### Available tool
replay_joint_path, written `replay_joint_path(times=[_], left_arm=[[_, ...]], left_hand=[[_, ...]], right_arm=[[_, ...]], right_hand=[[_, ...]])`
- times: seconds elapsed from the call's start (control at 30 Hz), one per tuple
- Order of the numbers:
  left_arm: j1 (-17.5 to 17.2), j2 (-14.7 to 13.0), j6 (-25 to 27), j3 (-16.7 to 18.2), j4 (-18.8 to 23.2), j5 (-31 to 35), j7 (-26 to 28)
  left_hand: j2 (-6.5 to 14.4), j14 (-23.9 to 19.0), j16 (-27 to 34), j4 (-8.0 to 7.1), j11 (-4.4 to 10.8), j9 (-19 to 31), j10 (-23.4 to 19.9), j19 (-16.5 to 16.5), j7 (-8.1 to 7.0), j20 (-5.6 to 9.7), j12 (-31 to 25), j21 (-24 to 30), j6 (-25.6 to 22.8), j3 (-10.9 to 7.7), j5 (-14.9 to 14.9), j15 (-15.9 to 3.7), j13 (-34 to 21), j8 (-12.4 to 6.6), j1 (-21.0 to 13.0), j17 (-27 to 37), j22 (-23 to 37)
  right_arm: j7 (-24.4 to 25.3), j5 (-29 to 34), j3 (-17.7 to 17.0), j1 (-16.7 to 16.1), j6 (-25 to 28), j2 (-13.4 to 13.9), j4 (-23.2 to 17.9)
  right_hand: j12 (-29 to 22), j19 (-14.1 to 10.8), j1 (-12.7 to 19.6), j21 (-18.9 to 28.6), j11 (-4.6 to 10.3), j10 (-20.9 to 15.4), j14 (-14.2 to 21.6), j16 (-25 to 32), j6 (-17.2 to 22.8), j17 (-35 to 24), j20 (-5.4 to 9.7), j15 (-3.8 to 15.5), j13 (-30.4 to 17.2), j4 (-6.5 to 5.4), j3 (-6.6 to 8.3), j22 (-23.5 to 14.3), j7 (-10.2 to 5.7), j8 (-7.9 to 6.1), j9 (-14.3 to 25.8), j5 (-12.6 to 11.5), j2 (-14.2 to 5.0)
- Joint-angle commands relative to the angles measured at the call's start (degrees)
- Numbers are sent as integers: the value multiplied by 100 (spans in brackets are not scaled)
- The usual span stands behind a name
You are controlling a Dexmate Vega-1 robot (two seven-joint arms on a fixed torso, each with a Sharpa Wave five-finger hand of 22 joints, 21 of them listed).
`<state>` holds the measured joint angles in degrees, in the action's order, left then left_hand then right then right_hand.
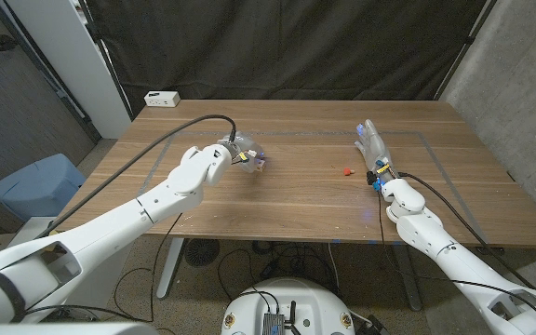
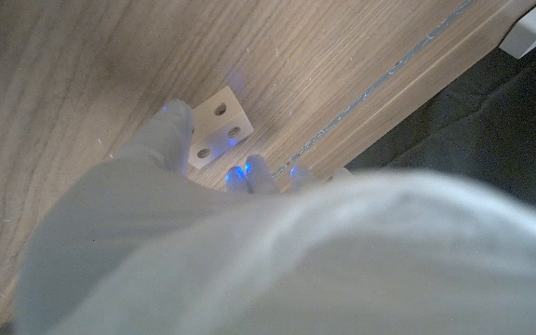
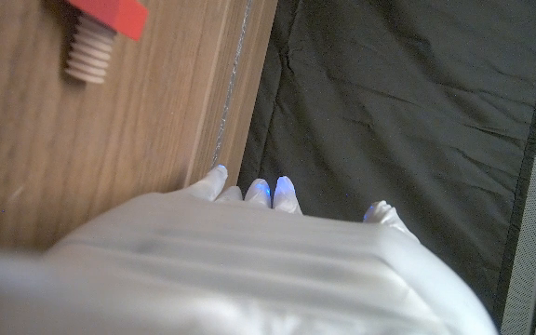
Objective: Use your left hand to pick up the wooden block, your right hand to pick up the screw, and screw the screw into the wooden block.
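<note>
The left hand (image 1: 240, 154) is reaching over the left middle of the wooden table (image 1: 296, 209), right at the wooden block (image 1: 259, 164). In the left wrist view the block (image 2: 217, 126) is lying on the table (image 2: 54, 102), a pale square piece with round holes in its upper face. One finger is touching the block's edge on one side and other fingertips (image 2: 245, 172), glowing blue, are sitting just beside its opposite corner. The fingers are bracketing the block; they are not gripping it.

The right hand (image 1: 372, 147) is standing over the right part of the table, fingers stretched out toward the far edge and slightly apart, holding nothing. The screw (image 1: 346, 171), with a red head, is lying on the table just to the left of this hand, apart from it. In the right wrist view the screw (image 3: 100, 33) is showing a red head and a pale threaded shank, lying on its side, with the right hand's fingertips (image 3: 282, 191) well away from it.

A white power strip (image 1: 162, 98) is sitting at the table's far left corner.
</note>
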<state>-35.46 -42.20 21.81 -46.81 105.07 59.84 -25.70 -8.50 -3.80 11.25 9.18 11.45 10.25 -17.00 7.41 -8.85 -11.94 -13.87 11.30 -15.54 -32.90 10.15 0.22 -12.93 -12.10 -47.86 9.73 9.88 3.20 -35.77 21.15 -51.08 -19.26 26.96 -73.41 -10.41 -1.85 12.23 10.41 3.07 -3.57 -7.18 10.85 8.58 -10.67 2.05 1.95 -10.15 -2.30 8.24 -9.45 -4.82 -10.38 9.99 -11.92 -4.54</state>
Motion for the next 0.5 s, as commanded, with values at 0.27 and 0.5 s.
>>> replay_joint_path(times=[0.27, 0.5], left_arm=[[167, 130, -113, -188, -321, -110, 219], [198, 172, -86, -247, -358, -113, 262]], left_hand=[[65, -164, 48, 8, 49, 35, -177, -108, -26, -17, -79, 19, -203, 64, 14, -53, -38, -28, -87, 30, 8], [82, -330, 76, 4, 51, 38, -413, -206, -53, -18, -160, 18, -393, 116, 3, -103, -67, -60, -137, 34, 8]], right_arm=[[15, -26, -8, 38, 14, -41, 110], [30, -42, -26, 18, 4, -41, 120]], right_hand=[[-27, -26, -31, 31, 34, 15, -38, 18, 39, -3, 175, 161, -17, 40, 7, -16, -35, -30, 13, -23, -43], [-31, -34, -30, 34, 27, 8, -31, 21, 52, -2, 179, 152, -17, 45, 10, -16, -34, -34, 14, -26, -47]])
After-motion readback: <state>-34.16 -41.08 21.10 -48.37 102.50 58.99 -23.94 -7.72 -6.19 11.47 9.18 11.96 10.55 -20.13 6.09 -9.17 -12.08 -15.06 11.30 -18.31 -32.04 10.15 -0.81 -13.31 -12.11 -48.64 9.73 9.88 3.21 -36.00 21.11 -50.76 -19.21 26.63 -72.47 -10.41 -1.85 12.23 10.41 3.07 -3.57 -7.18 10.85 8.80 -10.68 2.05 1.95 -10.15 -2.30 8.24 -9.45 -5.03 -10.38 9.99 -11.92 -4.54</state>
